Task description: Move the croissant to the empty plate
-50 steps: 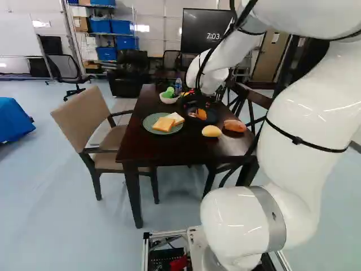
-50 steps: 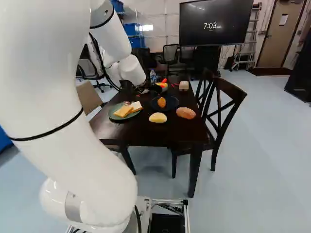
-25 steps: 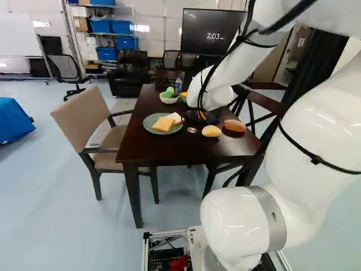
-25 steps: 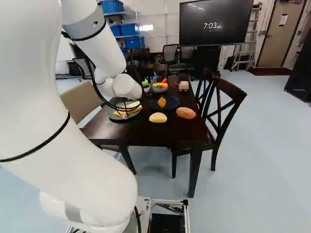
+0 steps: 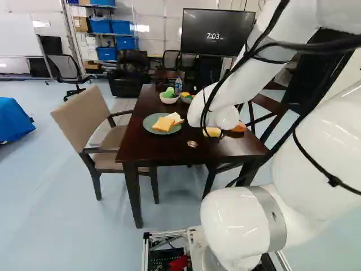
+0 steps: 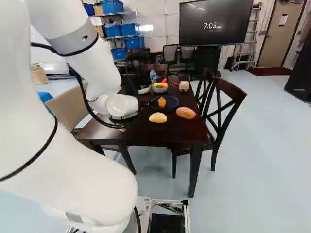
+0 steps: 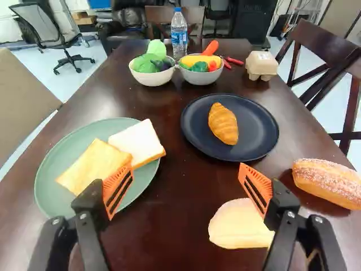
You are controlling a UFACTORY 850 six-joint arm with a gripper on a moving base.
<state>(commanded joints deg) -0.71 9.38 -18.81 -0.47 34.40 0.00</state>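
"Where's the croissant (image 7: 224,123) in the left base view?"

"Hidden with the navy plate (image 7: 256,135), behind the white arm (image 5: 240,79)."

"And the right base view?"

"There the arm covers the sliced bread (image 7: 135,141)."

"The wrist view?"

"Its edge clips the sugared bread roll (image 7: 330,183) and tan chair (image 7: 22,99)."

"That speck (image 5: 192,144) in the left base view?"

"Too small to tell."

Far edge of the tabletop (image 7: 180,226): bottle (image 7: 179,35) behind two bowls (image 7: 151,78) of vegetables; small carton (image 7: 262,64) near the far right corner. Left edge: green plate (image 7: 53,164), two bread slices (image 7: 93,166). Right of centre: croissant (image 7: 224,124) on dark plate (image 7: 256,135). Right edge: dusted loaf (image 7: 327,182). The gripper (image 6: 146,104) has its fingers spread, the right one partly covering a pale roll (image 7: 240,227).
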